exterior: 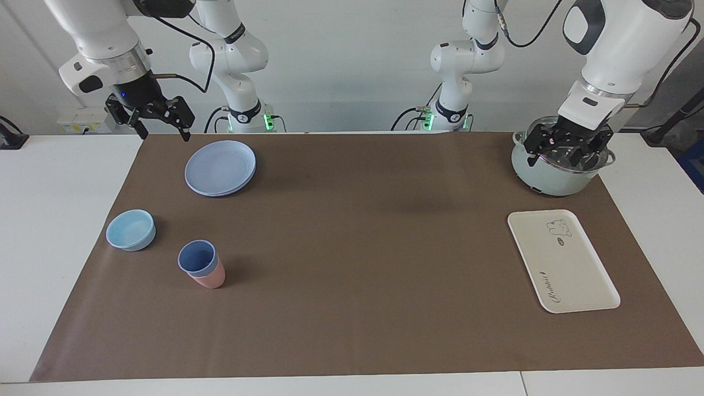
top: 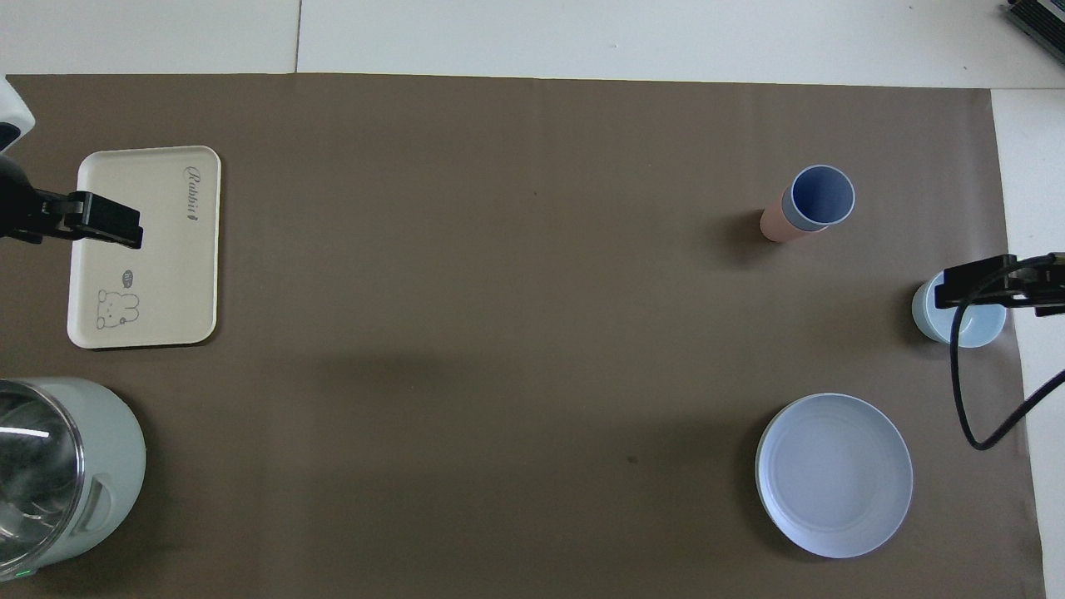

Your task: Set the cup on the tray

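The blue cup (exterior: 196, 257) stands nested inside a pink cup (exterior: 210, 279) on the brown mat, toward the right arm's end of the table; it also shows in the overhead view (top: 822, 195). The cream tray (exterior: 562, 262) with the bear print lies flat and bare toward the left arm's end, and shows in the overhead view too (top: 146, 249). My right gripper (exterior: 163, 131) hangs open and empty in the air near the light-blue bowl. My left gripper (exterior: 561, 157) hangs open and empty in the air near the tray. Both are well apart from the cup.
A round blue plate (exterior: 220, 168) lies nearer to the robots than the cups. A shallow light-blue bowl (exterior: 131, 230) sits beside the cups at the mat's edge. A mint-green pot (exterior: 553, 179) with a glass lid stands nearer to the robots than the tray.
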You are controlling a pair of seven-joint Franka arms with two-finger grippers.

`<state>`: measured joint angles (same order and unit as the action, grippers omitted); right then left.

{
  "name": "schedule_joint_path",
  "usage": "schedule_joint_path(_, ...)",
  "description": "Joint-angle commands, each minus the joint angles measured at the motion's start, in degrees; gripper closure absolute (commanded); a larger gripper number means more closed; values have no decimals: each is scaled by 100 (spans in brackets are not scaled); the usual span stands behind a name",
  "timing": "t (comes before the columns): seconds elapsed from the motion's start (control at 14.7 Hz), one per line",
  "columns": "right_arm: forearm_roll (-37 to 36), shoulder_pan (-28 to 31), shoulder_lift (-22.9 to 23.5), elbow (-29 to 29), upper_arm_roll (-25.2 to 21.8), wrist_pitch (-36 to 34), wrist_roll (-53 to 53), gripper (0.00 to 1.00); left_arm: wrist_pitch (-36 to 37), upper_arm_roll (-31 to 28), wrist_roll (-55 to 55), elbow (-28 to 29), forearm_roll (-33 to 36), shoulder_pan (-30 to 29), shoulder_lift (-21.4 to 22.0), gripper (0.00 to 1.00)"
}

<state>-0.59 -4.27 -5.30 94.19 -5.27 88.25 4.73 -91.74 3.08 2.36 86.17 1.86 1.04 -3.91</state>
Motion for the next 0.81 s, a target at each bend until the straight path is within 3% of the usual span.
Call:
schedule_joint_path(0.0,59,-21,-68,73,-27,-36,63,0,-46,0,10,198,-28,-34,171,0)
schedule_joint_path(0.34,41,-21,-77,108,-27,-1,89,0,-46,0,10,207,-28,-33,171,0)
schedule_joint_path(0.54,50,-4,-182,397,-18,455,-304,0,-37,0,10,207,-28,-34,171,0)
schedule_joint_path(0.75,76,110,-270,862,-79,1201,-1384,0,-46,0,10,207,-28,-34,171,0)
